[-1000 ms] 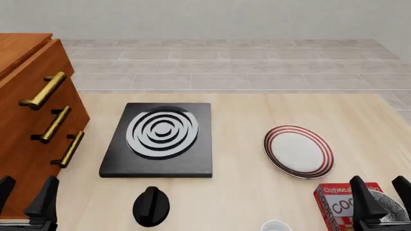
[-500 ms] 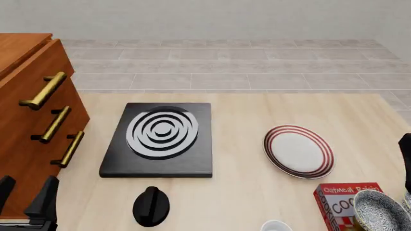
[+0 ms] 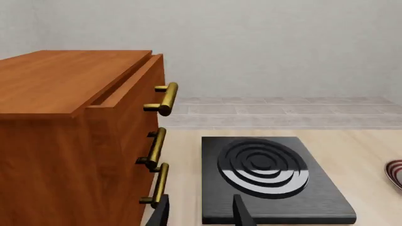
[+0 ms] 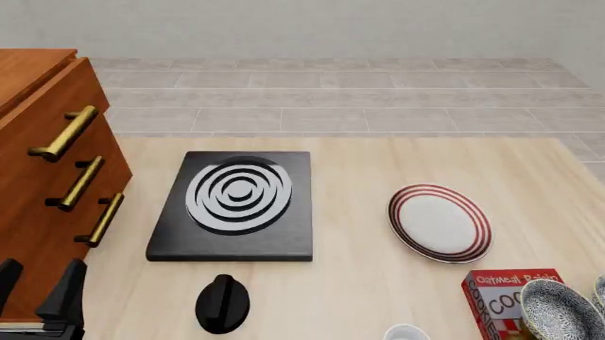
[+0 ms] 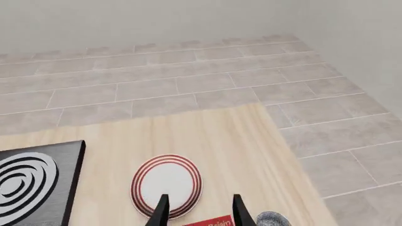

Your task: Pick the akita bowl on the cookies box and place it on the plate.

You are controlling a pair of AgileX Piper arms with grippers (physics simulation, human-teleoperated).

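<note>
The bowl (image 4: 559,310) sits on the cookies box (image 4: 498,300) at the table's near right corner, tilted so its speckled inside faces up and toward the camera; being round, it has no long axis. The box lies flat, its long side running front to back and its lettered white panel facing up. A sliver of a second speckled bowl (image 4: 599,290) shows at the right edge just beside the first, so two such bowls are counted. One plate (image 4: 440,223) with red rings lies on the table just beyond the box, apart from it. There is one black slab (image 4: 234,205) with white spiral rings, one black knob (image 4: 223,303) near it, and one white rim (image 4: 406,332) at the bottom edge. The left gripper (image 3: 199,212) hangs beside the drawer cabinet (image 3: 75,136), fingers parted and holding nothing. The right gripper (image 5: 197,209) is off to the right, out of the front view, fingers likewise parted and empty.
</note>
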